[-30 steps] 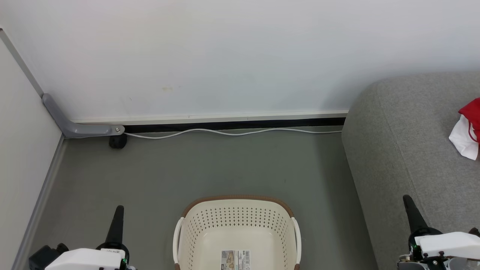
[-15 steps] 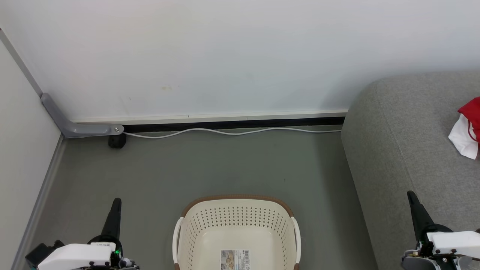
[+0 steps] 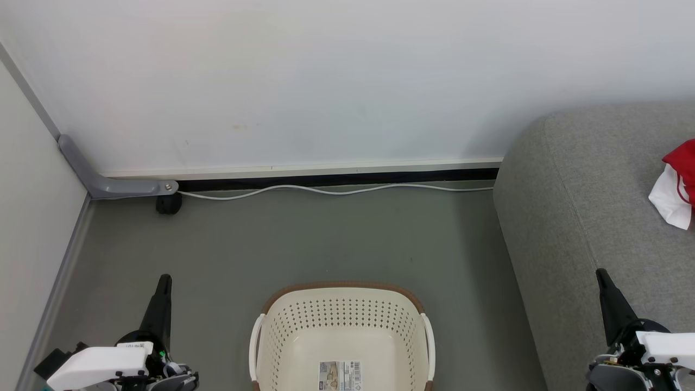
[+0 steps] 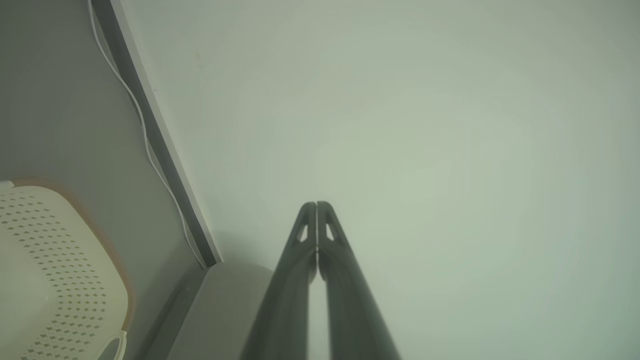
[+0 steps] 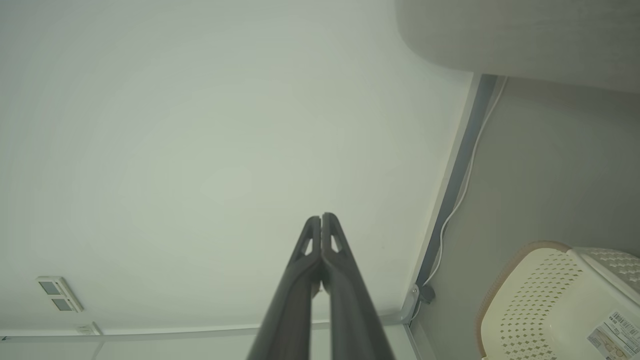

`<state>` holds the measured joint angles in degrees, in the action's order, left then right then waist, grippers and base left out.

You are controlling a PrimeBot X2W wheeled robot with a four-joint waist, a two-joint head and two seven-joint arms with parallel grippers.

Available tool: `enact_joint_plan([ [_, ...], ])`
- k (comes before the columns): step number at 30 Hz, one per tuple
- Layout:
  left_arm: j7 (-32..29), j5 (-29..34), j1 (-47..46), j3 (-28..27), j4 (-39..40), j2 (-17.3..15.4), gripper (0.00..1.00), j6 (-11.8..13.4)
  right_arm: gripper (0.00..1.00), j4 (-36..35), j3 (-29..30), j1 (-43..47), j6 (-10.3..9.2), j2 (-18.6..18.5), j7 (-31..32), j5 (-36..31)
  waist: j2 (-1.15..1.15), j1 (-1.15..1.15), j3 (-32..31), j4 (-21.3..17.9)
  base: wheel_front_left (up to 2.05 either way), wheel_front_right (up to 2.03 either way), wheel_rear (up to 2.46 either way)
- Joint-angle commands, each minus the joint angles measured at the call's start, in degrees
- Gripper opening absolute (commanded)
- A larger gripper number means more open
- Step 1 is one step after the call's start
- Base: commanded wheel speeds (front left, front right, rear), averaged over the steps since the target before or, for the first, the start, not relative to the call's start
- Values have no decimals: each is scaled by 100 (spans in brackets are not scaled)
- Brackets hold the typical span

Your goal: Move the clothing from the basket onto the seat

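Left to right, we count one left gripper point(image 3: 164, 279), fingers pressed together above the floor point(image 3: 326, 239); one basket point(image 3: 339, 285), its visible base bare except for a label point(image 3: 340, 374); one seat point(image 3: 586, 190); and one right gripper point(image 3: 601, 274), fingers likewise together. One red-and-white heap of clothing point(image 3: 676, 190) lies on the seat, cut off by the frame edge. We judge it light and limp, best pinched at a raised fold.

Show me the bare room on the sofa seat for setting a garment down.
The grey seat is bare from its rounded left edge across to the red-and-white clothing at the head view's right border, and down to the right claw. It is crowded at that clothing.
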<state>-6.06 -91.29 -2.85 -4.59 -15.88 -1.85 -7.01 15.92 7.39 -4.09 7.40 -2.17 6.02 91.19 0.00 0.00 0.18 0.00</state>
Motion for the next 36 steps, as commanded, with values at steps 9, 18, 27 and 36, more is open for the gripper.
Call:
enact_joint_plan([
  [9,-43,-87,-334,-194,182,-103,0,-47,0,-190,-85,-210,9,-71,49,96,0,0,0,0,0,0,0],
  [18,-43,-87,-334,-194,182,-103,0,-47,0,-190,-85,-210,9,-71,48,96,0,0,0,0,0,0,0],
  [27,-43,-87,-334,-193,182,-103,0,-47,0,-190,-86,-209,9,-71,48,97,0,0,0,0,0,0,0],
  [36,-43,-88,-334,-193,182,-103,0,-47,0,-190,-86,-209,9,-71,48,97,0,0,0,0,0,0,0],
])
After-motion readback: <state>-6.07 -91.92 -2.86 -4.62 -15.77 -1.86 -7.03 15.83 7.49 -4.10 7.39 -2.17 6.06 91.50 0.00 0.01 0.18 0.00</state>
